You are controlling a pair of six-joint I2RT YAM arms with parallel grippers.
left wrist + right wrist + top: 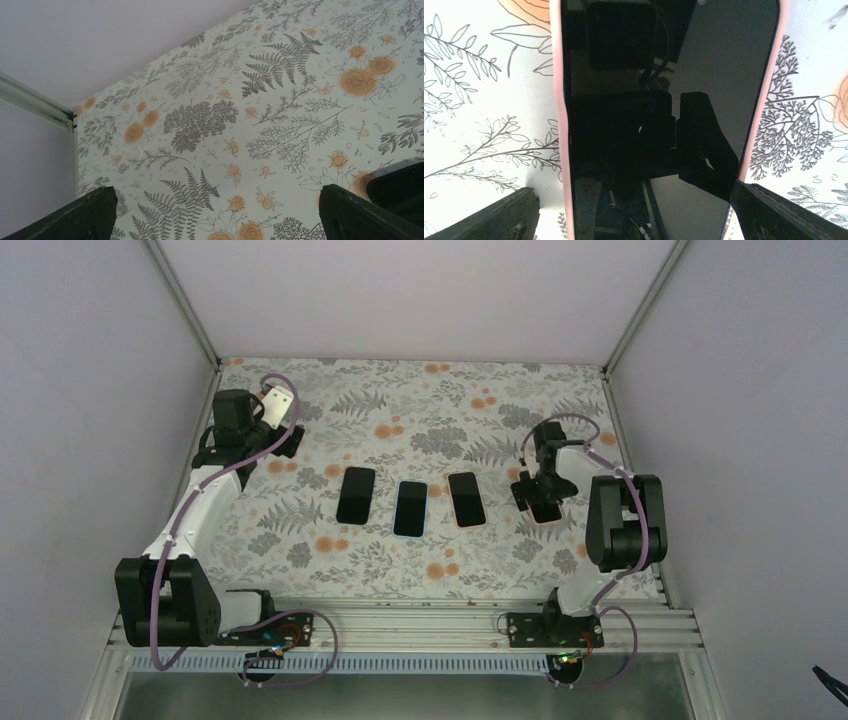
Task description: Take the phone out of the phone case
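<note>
A phone [664, 125] in a pink phone case [558, 125] lies screen up on the floral cloth; its dark glass mirrors the gripper above. My right gripper [639, 220] hovers just over it, open, with one finger [499, 215] outside each long side of the case and no contact visible. From above, that phone [546, 512] peeks out beneath the right gripper [540, 495] at the right of the table. My left gripper [270, 435] is far off at the back left, open and empty [215, 220] over bare cloth.
Three more phones lie in a row mid-table: a dark-cased one [355, 495], a light-blue-cased one [411, 508] and a pink-cased one [467, 499]. White walls and aluminium posts [35, 102] enclose the floral cloth [400, 430] on three sides.
</note>
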